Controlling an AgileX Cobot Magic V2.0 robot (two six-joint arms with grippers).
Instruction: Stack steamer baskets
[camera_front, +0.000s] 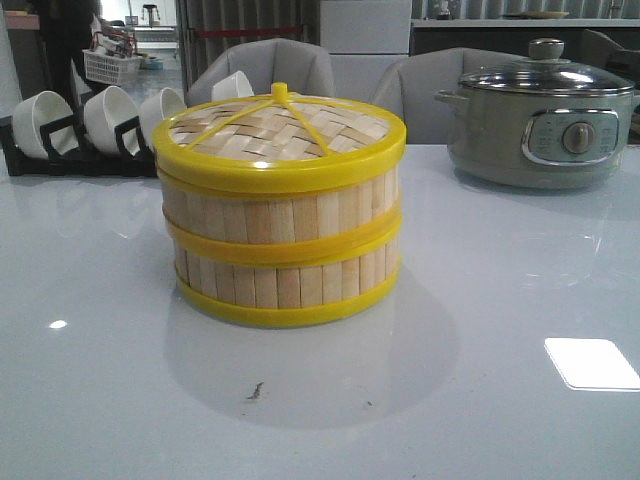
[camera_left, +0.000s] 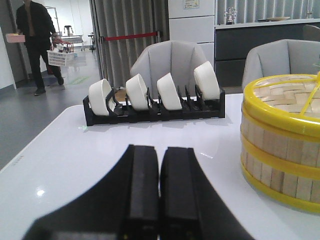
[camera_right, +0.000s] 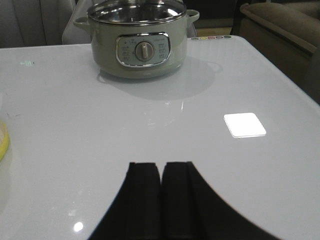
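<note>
Two steamer baskets of pale bamboo slats with yellow rims stand stacked at the table's middle, with the woven yellow-rimmed lid on top. The stack also shows in the left wrist view, and a sliver of yellow rim shows in the right wrist view. My left gripper is shut and empty, low over the table, left of the stack and apart from it. My right gripper is shut and empty over the bare table, right of the stack. Neither gripper shows in the front view.
A grey-green electric pot with a glass lid stands at the back right; it also shows in the right wrist view. A black rack with several white bowls stands at the back left. Grey chairs are behind the table.
</note>
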